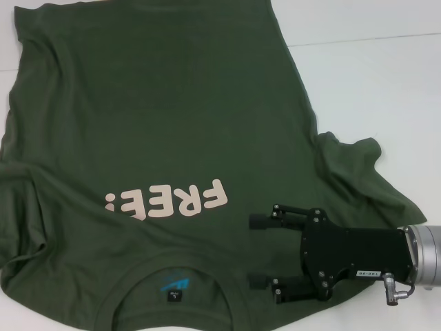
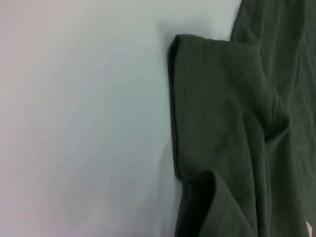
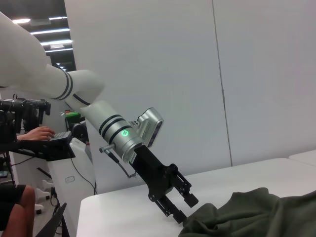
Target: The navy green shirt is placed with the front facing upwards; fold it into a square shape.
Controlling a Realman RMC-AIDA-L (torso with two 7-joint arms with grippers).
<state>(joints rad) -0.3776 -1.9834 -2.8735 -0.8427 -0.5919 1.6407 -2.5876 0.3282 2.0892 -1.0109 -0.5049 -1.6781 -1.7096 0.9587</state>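
Note:
The navy green shirt (image 1: pixel 151 103) lies front up on the white table (image 1: pixel 386 83), with the pink "FREE" lettering (image 1: pixel 165 200) and the collar (image 1: pixel 172 276) near me. My right gripper (image 1: pixel 258 252) hovers open over the shirt's shoulder, just right of the collar. One sleeve (image 1: pixel 351 162) lies rumpled to the right. My left gripper is out of the head view. It shows in the right wrist view (image 3: pixel 185 208), open, just above a bunched edge of the shirt (image 3: pixel 256 215). The left wrist view shows a sleeve (image 2: pixel 222 113) lying on the table.
A seam (image 1: pixel 358 38) between table tops runs along the far right. White table (image 2: pixel 74 123) lies beside the sleeve. In the right wrist view a person (image 3: pixel 29 136) sits at the left, beside the table and a white wall.

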